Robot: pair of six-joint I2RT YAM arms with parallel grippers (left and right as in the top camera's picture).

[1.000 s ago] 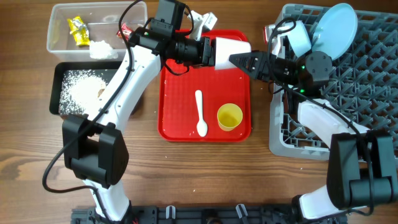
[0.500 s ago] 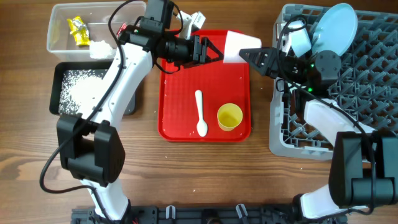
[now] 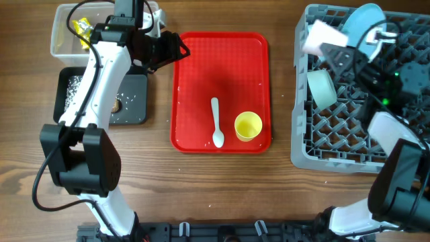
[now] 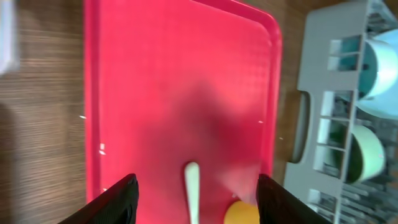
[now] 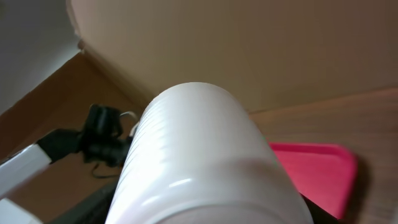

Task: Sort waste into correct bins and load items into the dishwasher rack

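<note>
The white cup (image 3: 321,36) lies tilted on its side over the dishwasher rack's (image 3: 403,134) far-left corner, near the surface's far edge. The right pincer (image 3: 336,47) holds it. The left pincer (image 4: 197,198), wide and empty, is well apart.

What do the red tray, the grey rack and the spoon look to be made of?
Red tray: likely moulded plastic, with a fine dotted texture and a raised rim. Grey rack: rigid plastic by its look, matte, with moulded lattice dividers. Spoon: probably plastic, plain opaque white; too small to be sure.
</note>
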